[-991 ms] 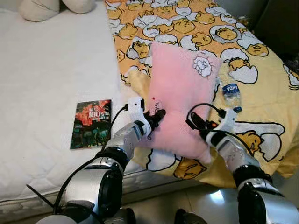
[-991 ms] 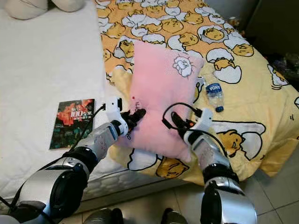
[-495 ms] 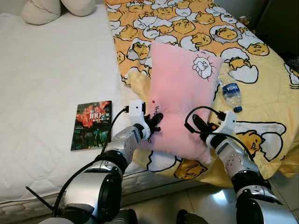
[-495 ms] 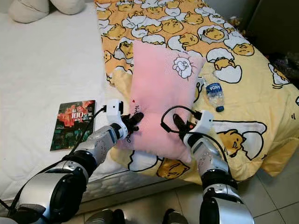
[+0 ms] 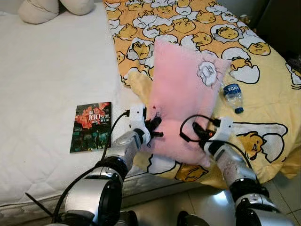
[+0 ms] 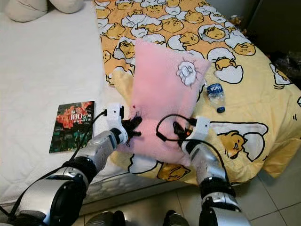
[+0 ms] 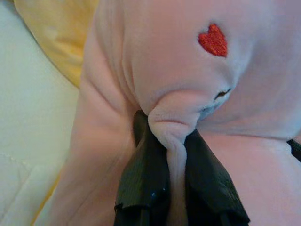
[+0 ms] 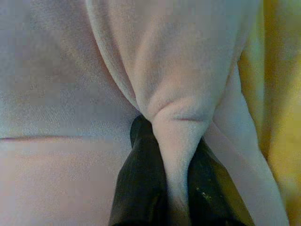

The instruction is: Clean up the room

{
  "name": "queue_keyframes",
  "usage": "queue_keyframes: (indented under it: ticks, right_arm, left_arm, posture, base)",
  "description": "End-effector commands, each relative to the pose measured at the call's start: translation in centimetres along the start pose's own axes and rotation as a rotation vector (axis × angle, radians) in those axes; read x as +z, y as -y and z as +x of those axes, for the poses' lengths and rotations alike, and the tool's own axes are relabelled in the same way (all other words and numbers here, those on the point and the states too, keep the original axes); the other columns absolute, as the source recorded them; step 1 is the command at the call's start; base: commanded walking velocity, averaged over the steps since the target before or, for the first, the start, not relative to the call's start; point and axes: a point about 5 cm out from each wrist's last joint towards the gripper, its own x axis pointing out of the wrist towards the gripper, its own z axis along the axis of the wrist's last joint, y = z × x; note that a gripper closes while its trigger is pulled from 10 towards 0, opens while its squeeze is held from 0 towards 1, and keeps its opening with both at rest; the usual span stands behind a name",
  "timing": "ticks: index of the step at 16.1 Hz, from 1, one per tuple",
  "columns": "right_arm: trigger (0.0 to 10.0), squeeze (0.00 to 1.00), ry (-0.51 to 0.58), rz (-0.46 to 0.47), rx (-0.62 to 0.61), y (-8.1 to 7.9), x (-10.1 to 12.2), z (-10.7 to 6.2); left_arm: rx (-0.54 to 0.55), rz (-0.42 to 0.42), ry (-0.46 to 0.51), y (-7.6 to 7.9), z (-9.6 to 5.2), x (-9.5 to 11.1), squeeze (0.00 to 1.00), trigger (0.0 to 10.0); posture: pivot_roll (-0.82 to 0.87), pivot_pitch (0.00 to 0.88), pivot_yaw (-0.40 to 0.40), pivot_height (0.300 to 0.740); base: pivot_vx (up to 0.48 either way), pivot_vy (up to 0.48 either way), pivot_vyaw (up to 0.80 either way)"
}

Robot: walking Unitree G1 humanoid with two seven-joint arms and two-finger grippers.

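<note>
A pink pillow [image 5: 181,96] with a white cartoon patch lies on the yellow patterned blanket [image 5: 263,75], its far end tilted up. My left gripper [image 5: 153,128] is shut on the pillow's near left corner. In the left wrist view a fold of pink fabric [image 7: 171,127] with a red heart is pinched between the black fingers [image 7: 146,174]. My right gripper [image 5: 196,133] is shut on the near right corner. The right wrist view shows the same kind of pinched fold [image 8: 176,136] between its fingers [image 8: 136,179].
A book [image 5: 91,125] with a red cover lies on the white mattress [image 5: 51,70] left of my left arm. A water bottle [image 5: 232,95] rests on the blanket right of the pillow. Cream pillows [image 5: 51,7] sit at the head. Tiled floor [image 5: 207,207] lies below the bed edge.
Both grippers have pulled back toward me with the pillow's near corners, and the pillow has bunched and lifted, its far end tilting up.
</note>
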Motion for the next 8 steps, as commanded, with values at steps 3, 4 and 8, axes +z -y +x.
queue_keyframes:
  ticks: [3, 4, 8]
  right_arm:
    - [0.0, 0.00, -0.130, 0.033, -0.042, 0.2, -3.7, -0.7]
    - [0.0, 0.00, -0.131, 0.032, -0.038, -0.1, -3.9, -0.6]
    - [0.0, 0.00, -0.108, 0.004, -0.034, -0.6, -3.1, 0.1]
  left_arm:
    - [0.037, 0.005, -0.034, -0.7, -0.5, -1.1, 0.00, 0.0]
    - [0.042, 0.010, -0.022, -0.9, -0.5, -0.9, 0.00, 0.0]
    - [0.089, 0.025, 0.014, -1.8, -0.8, -0.2, 0.00, 0.0]
  posture:
    - [-0.07, 0.105, 0.038, 0.740]
    - [-0.06, 0.101, 0.032, 0.740]
    - [-0.03, 0.078, 0.016, 0.740]
  base:
    - [0.000, 0.000, 0.00]
    - [0.000, 0.000, 0.00]
    - [0.000, 0.000, 0.00]
